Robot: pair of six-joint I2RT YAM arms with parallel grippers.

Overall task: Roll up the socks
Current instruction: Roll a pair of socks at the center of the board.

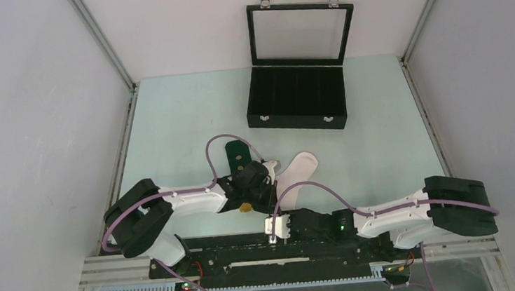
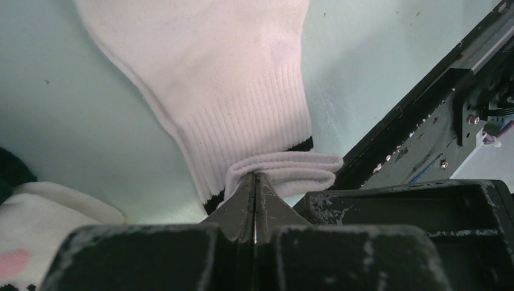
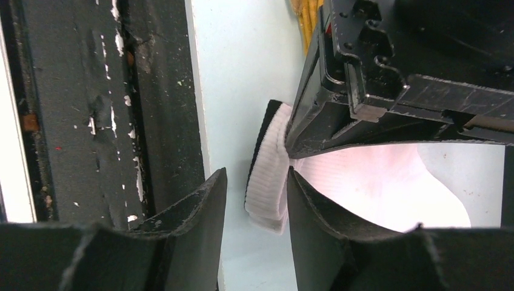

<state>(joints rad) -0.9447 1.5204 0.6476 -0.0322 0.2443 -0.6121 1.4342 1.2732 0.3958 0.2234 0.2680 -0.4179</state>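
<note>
The white sock [image 1: 300,166] lies mid-table, its cuff turned toward the near edge. In the left wrist view the white sock [image 2: 230,79] has its cuff folded over, with a black stripe showing under the fold. My left gripper [image 2: 255,180] is shut on that folded cuff. My right gripper [image 3: 257,200] is open, and the folded cuff [image 3: 268,176] sits between its fingers, close against the right finger. The dark green sock [image 1: 237,151] lies left of the white one, partly under my left gripper [image 1: 257,188]. Its white end [image 2: 36,224] shows at lower left.
A black case [image 1: 298,100] with its glass lid open stands at the back of the table. The black base rail [image 1: 285,255] runs along the near edge, just beside my right gripper [image 1: 277,228]. White walls enclose both sides.
</note>
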